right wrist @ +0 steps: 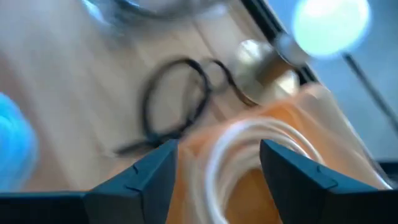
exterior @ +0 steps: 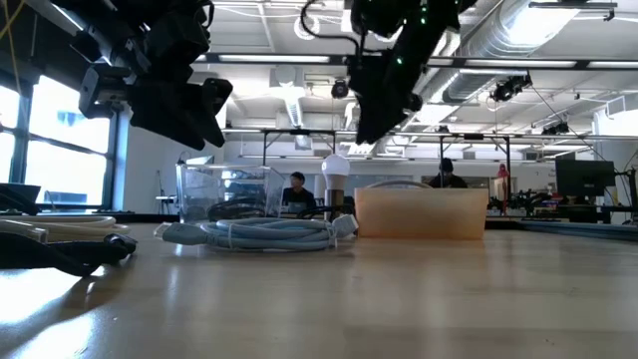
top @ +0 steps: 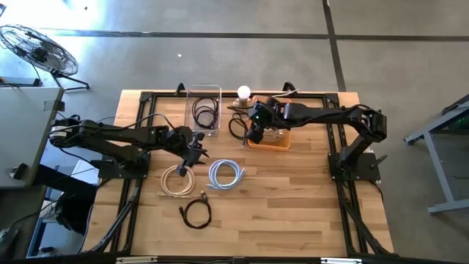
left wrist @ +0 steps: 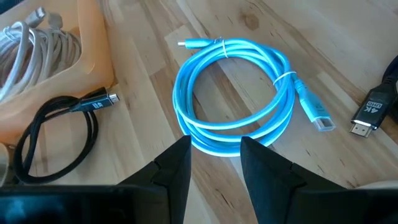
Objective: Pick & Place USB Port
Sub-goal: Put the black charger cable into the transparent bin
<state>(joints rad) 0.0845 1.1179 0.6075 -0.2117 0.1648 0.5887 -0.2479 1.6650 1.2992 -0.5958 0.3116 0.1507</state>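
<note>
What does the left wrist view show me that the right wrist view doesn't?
Only the left wrist view shows the whole blue cable coil, a black 4K-labelled plug beside it, and the open left gripper above the coil.

Only the right wrist view shows the glowing light bulb on its brass-coloured base, and the open right gripper over the tray.

Both show the orange tray holding a white cable, and the black looped cable on the wood beside it.

Six cable coils are showing on the table: three black, and, one beige, one light blue, one white. Sitting alongside: one clear bin, one orange tray, one bulb lamp.
</note>
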